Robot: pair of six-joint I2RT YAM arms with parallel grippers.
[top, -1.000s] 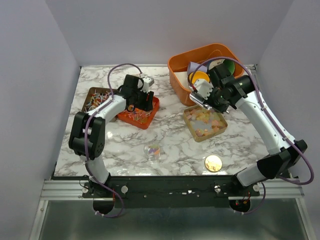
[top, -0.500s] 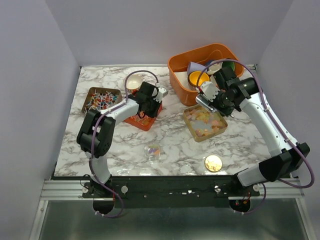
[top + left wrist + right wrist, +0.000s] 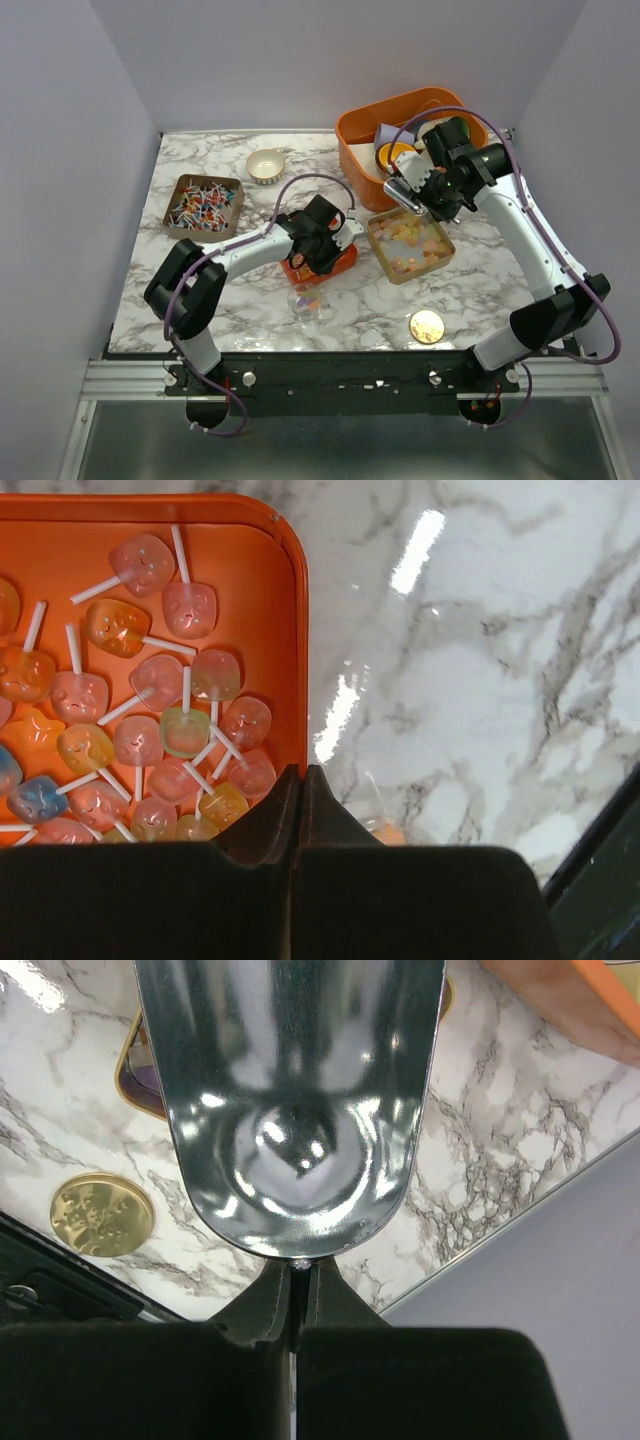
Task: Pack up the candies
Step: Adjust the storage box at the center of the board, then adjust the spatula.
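Note:
Pastel candies on white sticks (image 3: 150,730) fill a small orange tray (image 3: 322,266) at the table's middle. My left gripper (image 3: 335,240) is shut on that tray's right wall (image 3: 293,630), fingertips pinching the rim (image 3: 302,772). Another batch of pale candies lies in a gold square tin (image 3: 410,244). Bright wrapped candies sit in a brown tray (image 3: 205,204) at back left. My right gripper (image 3: 425,188) is shut on a shiny metal scoop (image 3: 290,1090), which hangs empty above the gold tin's back edge.
A big orange bin (image 3: 352,140) with coloured cups stands at back right, close behind the right gripper. A cream cup (image 3: 265,164) sits at the back. A gold disc (image 3: 427,326) and a small clear wrapper (image 3: 305,301) lie near the front edge.
My left gripper closed as it pushed the orange tray from the left toward the table's middle. The right gripper with the scoop stayed almost still.

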